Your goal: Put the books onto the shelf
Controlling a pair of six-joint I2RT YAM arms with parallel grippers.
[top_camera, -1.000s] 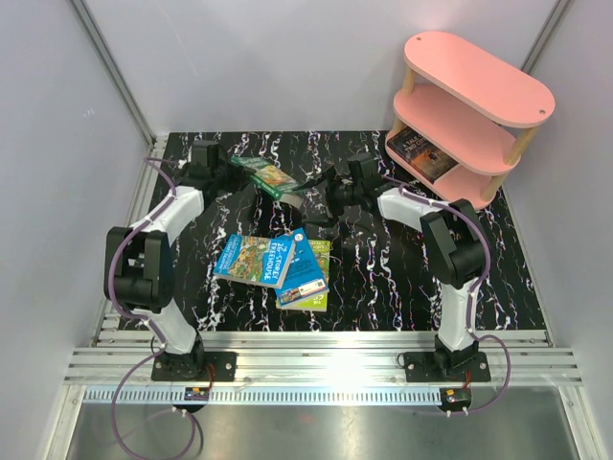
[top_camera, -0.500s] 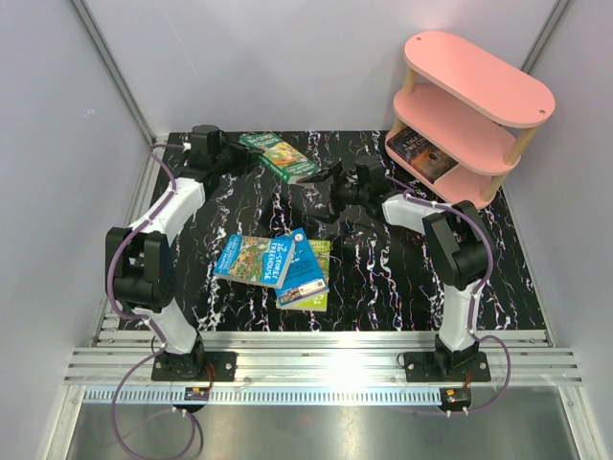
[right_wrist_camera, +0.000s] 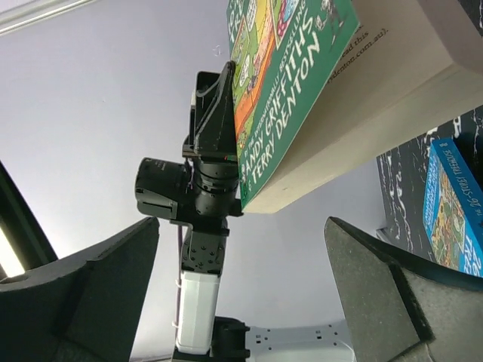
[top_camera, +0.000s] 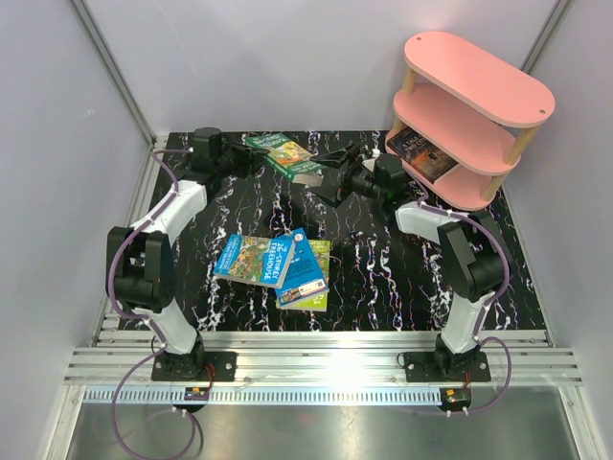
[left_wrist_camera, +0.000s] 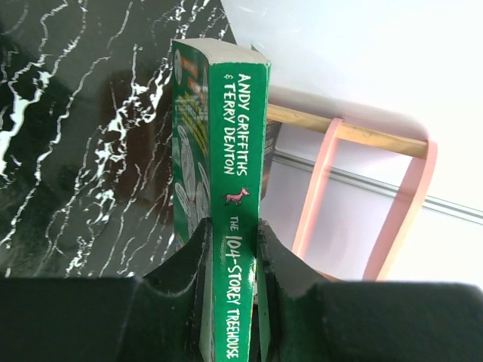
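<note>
My left gripper (top_camera: 251, 155) is shut on the spine end of a dark green book (top_camera: 284, 156), holding it above the back of the table. In the left wrist view the green spine (left_wrist_camera: 238, 151) stands between the jaws (left_wrist_camera: 230, 234), with the pink shelf (left_wrist_camera: 407, 204) beyond. My right gripper (top_camera: 326, 177) is open just right of that book, its fingers pointing at it without touching. From the right wrist, the book (right_wrist_camera: 294, 68) hangs above the open jaws (right_wrist_camera: 241, 226). The shelf (top_camera: 479, 81) stands back right, a dark book (top_camera: 421, 149) on a lower board.
Two blue books (top_camera: 254, 259) (top_camera: 302, 264) and a yellow-green one (top_camera: 321, 283) lie overlapping on the black marbled table (top_camera: 402, 268). White walls enclose the back and sides. A metal rail (top_camera: 316, 359) runs along the near edge by the arm bases.
My left gripper has lifted the green book and carried it right, toward the shelf. My right wrist has drawn back to the right, its open fingers now facing the book's free end.
</note>
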